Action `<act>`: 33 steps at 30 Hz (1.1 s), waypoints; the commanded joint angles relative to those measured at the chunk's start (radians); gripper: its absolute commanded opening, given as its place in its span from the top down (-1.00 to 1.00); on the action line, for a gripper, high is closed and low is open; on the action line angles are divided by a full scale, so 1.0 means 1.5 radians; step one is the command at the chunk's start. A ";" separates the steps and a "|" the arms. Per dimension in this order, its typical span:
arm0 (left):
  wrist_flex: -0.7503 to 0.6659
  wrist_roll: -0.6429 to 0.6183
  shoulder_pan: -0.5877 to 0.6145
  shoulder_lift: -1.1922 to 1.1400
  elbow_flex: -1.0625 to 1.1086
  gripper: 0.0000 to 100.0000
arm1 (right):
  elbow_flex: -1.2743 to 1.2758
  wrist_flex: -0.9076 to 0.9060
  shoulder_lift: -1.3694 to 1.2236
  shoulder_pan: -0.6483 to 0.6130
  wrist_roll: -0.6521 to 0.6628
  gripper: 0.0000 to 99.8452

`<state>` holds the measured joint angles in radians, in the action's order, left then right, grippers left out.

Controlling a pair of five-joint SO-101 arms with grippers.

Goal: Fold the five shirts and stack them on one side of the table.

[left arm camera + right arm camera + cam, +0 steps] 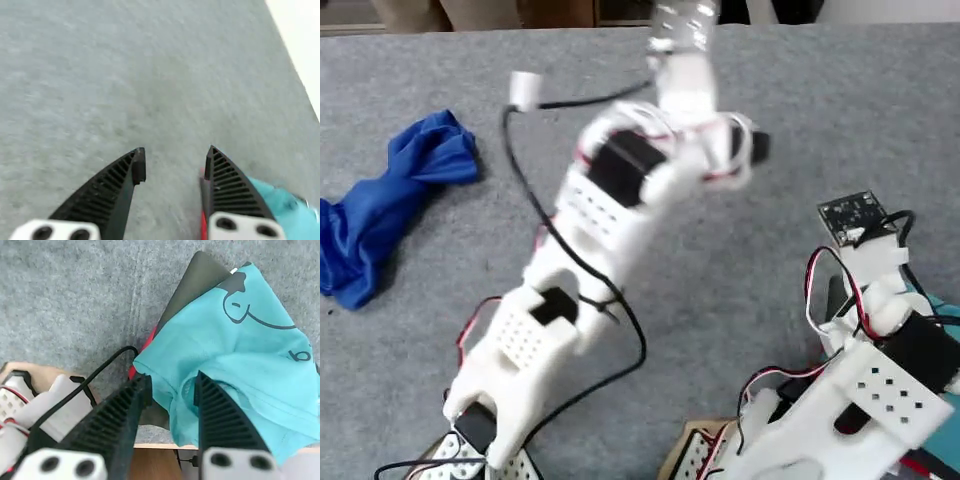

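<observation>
Where the shirts lie: blue shirt (390,200) crumpled at the left of the grey table (800,120); teal shirt (240,355) rumpled on top of a dark shirt (195,285) and a red shirt (145,352) at the near right.
Left gripper (175,160): jaws partly open, nothing between them, above bare table.
Right gripper (172,382): jaws partly apart, just over the teal shirt's bunched edge.

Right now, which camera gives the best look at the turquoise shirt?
The right wrist view: the turquoise shirt lies there nearly whole, its print visible. The left wrist view catches one corner, the high view just a sliver.
</observation>
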<state>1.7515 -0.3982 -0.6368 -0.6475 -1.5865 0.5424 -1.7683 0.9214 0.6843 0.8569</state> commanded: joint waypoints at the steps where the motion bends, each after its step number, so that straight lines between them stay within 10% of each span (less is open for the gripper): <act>1: 0.008 0.000 0.045 0.056 0.035 0.59 | -0.013 -0.008 -0.005 0.046 0.000 0.71; 8: 0.006 0.016 0.069 0.098 0.113 0.59 | -0.097 -0.012 0.003 0.132 0.079 0.71; 18: 0.006 0.029 0.068 0.100 0.122 0.59 | -0.074 0.013 -0.062 -0.001 0.032 0.71; 33: 0.006 0.029 0.068 0.101 0.118 0.59 | -0.059 -0.009 -0.091 0.161 0.113 0.80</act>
<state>1.7515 -0.3613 -0.5401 -0.5539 -1.4039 0.4488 -1.7699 0.7649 0.8746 0.9966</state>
